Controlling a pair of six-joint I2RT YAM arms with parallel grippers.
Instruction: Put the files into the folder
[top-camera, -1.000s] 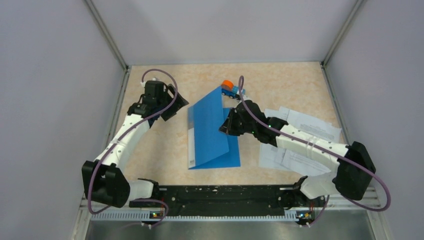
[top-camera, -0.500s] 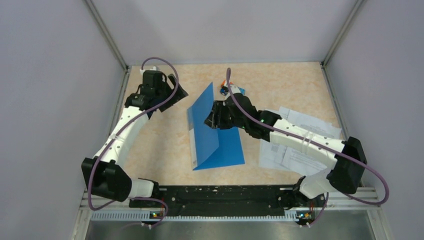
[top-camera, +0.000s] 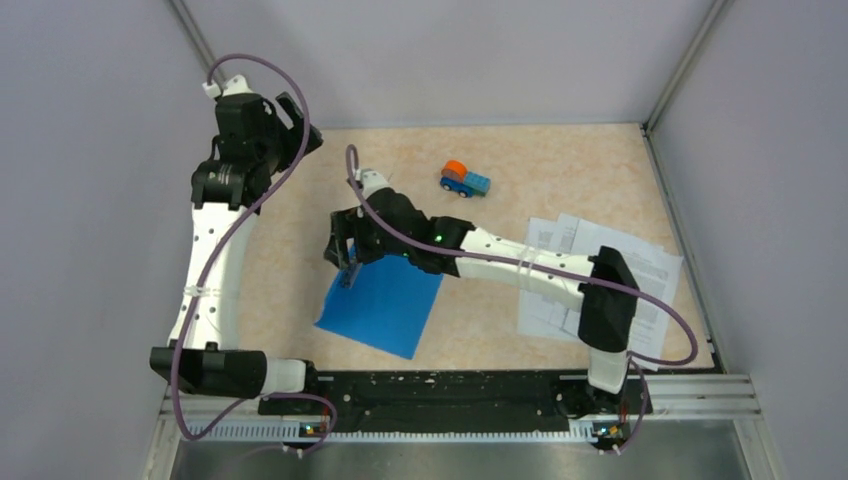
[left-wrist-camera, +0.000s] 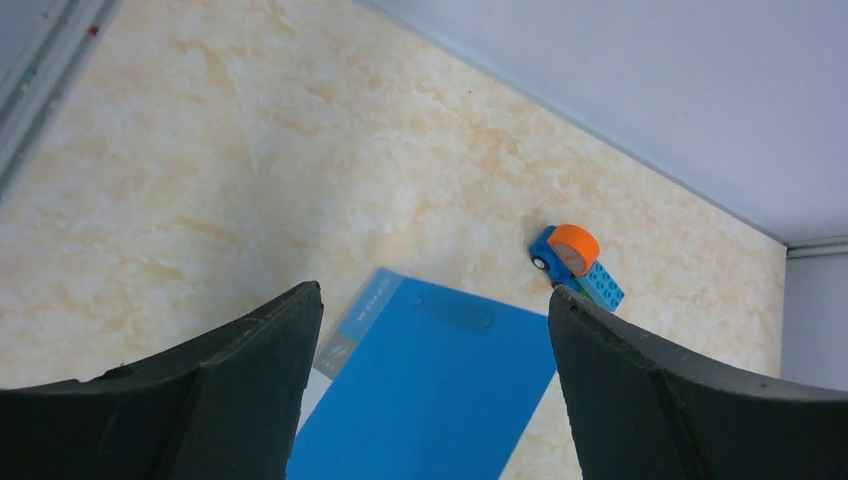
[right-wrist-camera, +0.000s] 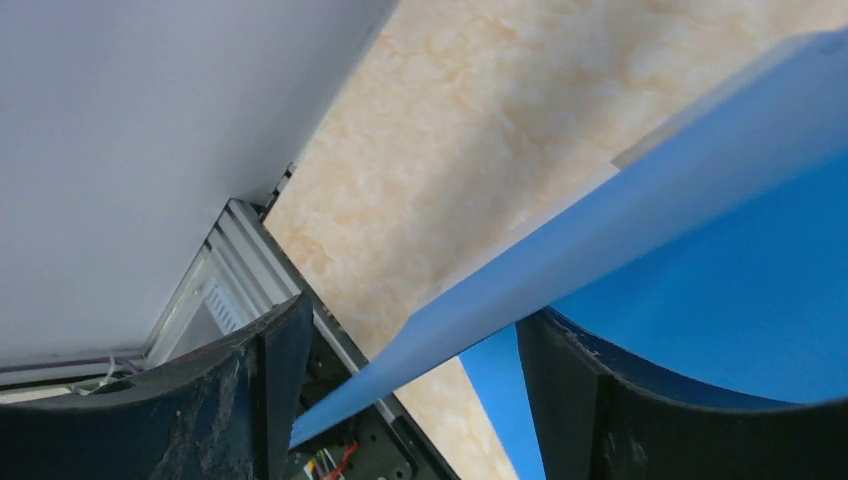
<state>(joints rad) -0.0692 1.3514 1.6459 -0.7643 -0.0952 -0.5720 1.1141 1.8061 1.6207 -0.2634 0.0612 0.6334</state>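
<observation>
The blue folder (top-camera: 385, 305) lies low on the table left of centre, its pale spine strip (left-wrist-camera: 345, 335) showing in the left wrist view. My right gripper (top-camera: 345, 268) stands open over its far left corner. In the right wrist view the folder's cover (right-wrist-camera: 620, 215) slants up between the open jaws of the right gripper (right-wrist-camera: 415, 320), above the blue sheet beneath. The files (top-camera: 645, 262), printed white sheets, lie loose at the right, partly under my right arm. My left gripper (top-camera: 300, 125) is raised at the back left, open and empty (left-wrist-camera: 435, 295), looking down on the folder (left-wrist-camera: 430, 390).
A small blue-and-orange toy truck (top-camera: 465, 180) stands behind the folder toward the back, also seen in the left wrist view (left-wrist-camera: 575, 265). Grey walls close in the table on three sides. The black rail (top-camera: 450, 395) with the arm bases runs along the near edge.
The folder, held up tent-like before, now lies lower and further left. My right gripper has opened and swung left with it. My left arm has lifted back toward the left corner.
</observation>
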